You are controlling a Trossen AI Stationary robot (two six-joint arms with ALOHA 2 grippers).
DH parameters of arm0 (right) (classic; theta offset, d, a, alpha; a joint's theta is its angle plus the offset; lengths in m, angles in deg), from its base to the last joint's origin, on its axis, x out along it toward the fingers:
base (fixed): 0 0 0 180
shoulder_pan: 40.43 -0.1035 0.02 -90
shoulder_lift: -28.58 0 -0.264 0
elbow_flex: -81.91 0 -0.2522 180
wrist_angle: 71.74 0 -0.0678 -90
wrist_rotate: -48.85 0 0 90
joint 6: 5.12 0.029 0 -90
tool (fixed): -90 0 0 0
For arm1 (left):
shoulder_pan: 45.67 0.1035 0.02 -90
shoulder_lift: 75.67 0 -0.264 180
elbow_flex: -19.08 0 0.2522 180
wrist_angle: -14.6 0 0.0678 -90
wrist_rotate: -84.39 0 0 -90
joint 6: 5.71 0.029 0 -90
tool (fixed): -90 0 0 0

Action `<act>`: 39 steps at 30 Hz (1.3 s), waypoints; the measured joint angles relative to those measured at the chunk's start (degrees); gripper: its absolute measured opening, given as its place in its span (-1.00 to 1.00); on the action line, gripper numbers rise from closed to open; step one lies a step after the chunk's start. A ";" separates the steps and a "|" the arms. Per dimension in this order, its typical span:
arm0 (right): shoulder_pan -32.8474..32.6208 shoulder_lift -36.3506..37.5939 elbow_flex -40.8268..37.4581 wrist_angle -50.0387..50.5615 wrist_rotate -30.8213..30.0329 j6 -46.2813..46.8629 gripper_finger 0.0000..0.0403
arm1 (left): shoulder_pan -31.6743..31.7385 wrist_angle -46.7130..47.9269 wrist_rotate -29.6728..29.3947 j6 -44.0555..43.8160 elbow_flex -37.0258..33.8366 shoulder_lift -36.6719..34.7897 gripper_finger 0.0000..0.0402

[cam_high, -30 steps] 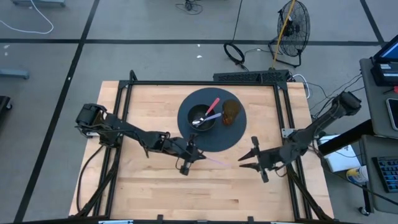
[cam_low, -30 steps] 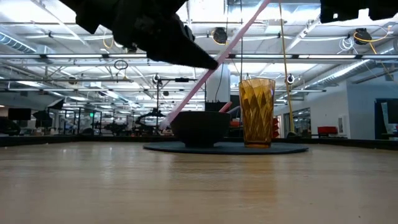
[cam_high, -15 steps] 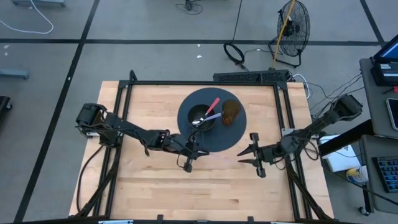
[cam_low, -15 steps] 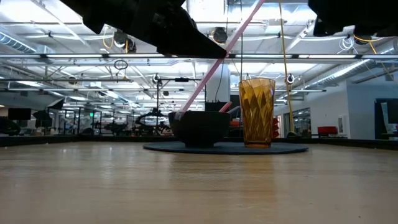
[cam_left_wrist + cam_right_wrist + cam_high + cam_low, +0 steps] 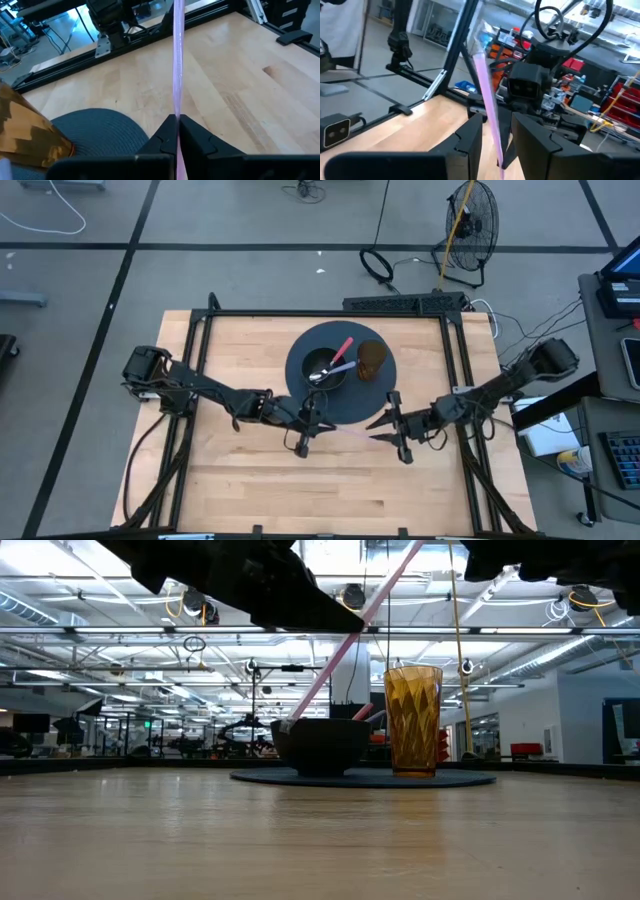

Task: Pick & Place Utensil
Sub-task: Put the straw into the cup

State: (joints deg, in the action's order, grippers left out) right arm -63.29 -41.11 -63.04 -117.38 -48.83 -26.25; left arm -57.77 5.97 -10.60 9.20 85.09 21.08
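The left gripper [image 5: 177,131] is pinching a long pale-pink plastic utensil [image 5: 178,65] around its middle, just beside the round dark plate [image 5: 300,395]; the right gripper [image 5: 388,423], fingers spread, is moving toward the utensil's upper part. Risk, I judge: the shaft is slanting between the right fingers [image 5: 470,137], so an off-centre squeeze could twist or drop it beside the dark bowl [image 5: 325,369] and amber faceted tumbler [image 5: 371,359].

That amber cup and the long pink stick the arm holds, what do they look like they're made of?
The amber cup looks like translucent plastic or glass: light shines through its faceted, glossy wall, so I cannot say which. The pink utensil, clamped in the left gripper, looks like thin, smooth, slightly see-through plastic, pale and even in colour.
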 joint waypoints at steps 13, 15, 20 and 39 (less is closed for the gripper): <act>3.04 -6.84 5.15 -0.81 3.46 0.25 -0.49 | 0.14 -0.22 -0.02 0.27 -0.02 0.00 -0.93; 3.03 -7.44 5.78 -0.80 3.46 -0.43 -0.49 | 0.13 -0.19 -0.02 0.31 -0.01 0.00 -0.97; 3.02 -7.60 6.08 -0.78 3.46 -0.61 -0.58 | 0.13 -0.03 -0.03 0.44 -0.02 0.00 -0.93; 2.98 -7.60 6.06 -0.58 3.50 -1.62 -0.99 | 0.13 -0.12 -0.07 1.11 -0.02 0.00 -0.96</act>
State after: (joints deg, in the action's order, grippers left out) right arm -60.31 -48.72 -56.98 -117.97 -45.33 -27.87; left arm -57.64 5.84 -10.67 10.30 85.06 21.08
